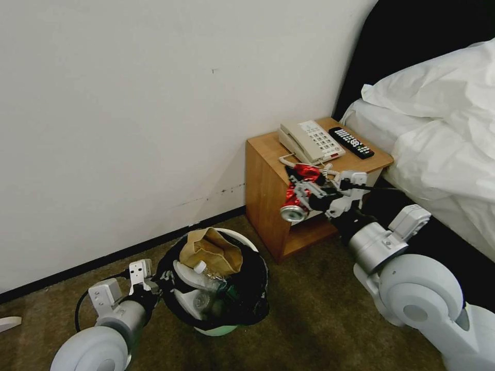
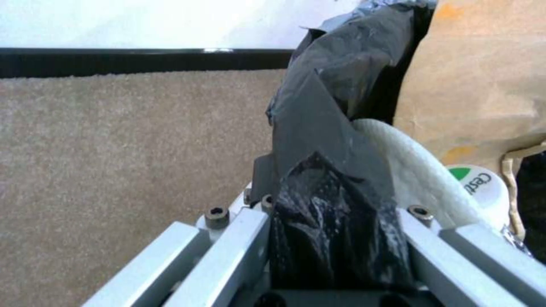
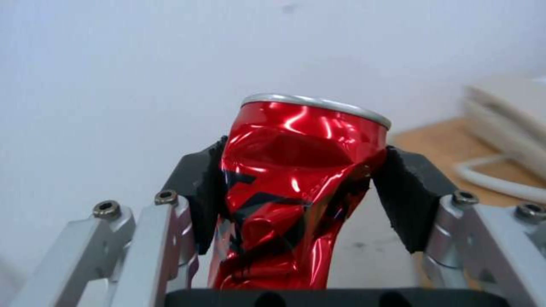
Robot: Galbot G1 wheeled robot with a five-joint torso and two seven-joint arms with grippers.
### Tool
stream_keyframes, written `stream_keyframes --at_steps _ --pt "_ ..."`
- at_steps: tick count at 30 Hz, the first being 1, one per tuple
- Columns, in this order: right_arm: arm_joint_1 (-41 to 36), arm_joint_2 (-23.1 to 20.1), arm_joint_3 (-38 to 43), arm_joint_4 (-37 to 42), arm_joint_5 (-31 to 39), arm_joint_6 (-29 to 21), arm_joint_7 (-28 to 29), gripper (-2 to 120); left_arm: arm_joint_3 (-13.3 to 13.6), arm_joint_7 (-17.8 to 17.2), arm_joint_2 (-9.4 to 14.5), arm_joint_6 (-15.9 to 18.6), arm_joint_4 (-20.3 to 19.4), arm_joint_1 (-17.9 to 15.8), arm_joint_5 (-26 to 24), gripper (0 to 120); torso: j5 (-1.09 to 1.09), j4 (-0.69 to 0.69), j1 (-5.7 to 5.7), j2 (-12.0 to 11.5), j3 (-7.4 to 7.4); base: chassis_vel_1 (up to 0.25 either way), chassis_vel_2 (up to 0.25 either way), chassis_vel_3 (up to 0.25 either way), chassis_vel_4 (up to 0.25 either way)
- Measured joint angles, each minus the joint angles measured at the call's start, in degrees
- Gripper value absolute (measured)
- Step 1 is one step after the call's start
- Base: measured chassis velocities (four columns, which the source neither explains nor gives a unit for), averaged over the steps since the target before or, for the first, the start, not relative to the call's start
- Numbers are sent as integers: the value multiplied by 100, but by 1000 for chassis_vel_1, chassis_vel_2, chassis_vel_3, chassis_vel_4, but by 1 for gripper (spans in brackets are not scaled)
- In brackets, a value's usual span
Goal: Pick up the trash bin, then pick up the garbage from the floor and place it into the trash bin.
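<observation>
A hotel-room corner: the right gripper (image 1: 301, 198) holds a crushed red can (image 1: 298, 198) in the air, its jaws pressed against both dented sides of the can (image 3: 290, 187), just in front of the wooden nightstand (image 1: 268, 201) and about level with the top surface. The can's silver end points toward the trash bin (image 1: 227, 330), which sits lower and to the robot's left, with only a narrow strip of brown carpet (image 1: 319, 309) between it and the nightstand. The left gripper (image 1: 154, 288) grips the bin's near-left rim, jaws closed on the rim and the black bag (image 2: 335, 179) folded over it; whether the bin rests on the carpet or hangs just above it cannot be told. The bin is already crowded: a brown paper bag (image 1: 214, 250) stands against its far edge, a white slipper (image 1: 188, 275) lies along the left side, and a plastic bottle (image 1: 209, 275) with a white cap (image 2: 483, 183) rests between them. The bin's far rim sits close to the white wall (image 1: 129, 103) and its black baseboard (image 1: 103, 257). On the nightstand, a beige telephone (image 1: 309, 140) and a black remote control (image 1: 350, 142) lie side by side, the phone's coiled cord lying by the front edge near the can. The bed (image 1: 443, 134) with its white bedding closes off the right side, close beside the right arm.
</observation>
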Motion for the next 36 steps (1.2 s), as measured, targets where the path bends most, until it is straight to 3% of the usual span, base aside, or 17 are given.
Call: stream_keyframes --at_steps 7,19,36 --pt "20 83 -225 -60 -166 20 -964 57 123 10 -12 35 -3 -108 -9 4 0 0 0 0 1 0 0 0 0" --pt "37 227 -635 -296 -446 7 -1787 57 216 27 0 58 7 -202 -26 4 0 0 0 0 1 0 0 0 0" --pt "105 569 -1453 -801 -1001 -25 -2132 57 188 27 30 70 -6 -262 -113 4 -1 0 0 0 0 0 0 0 0"
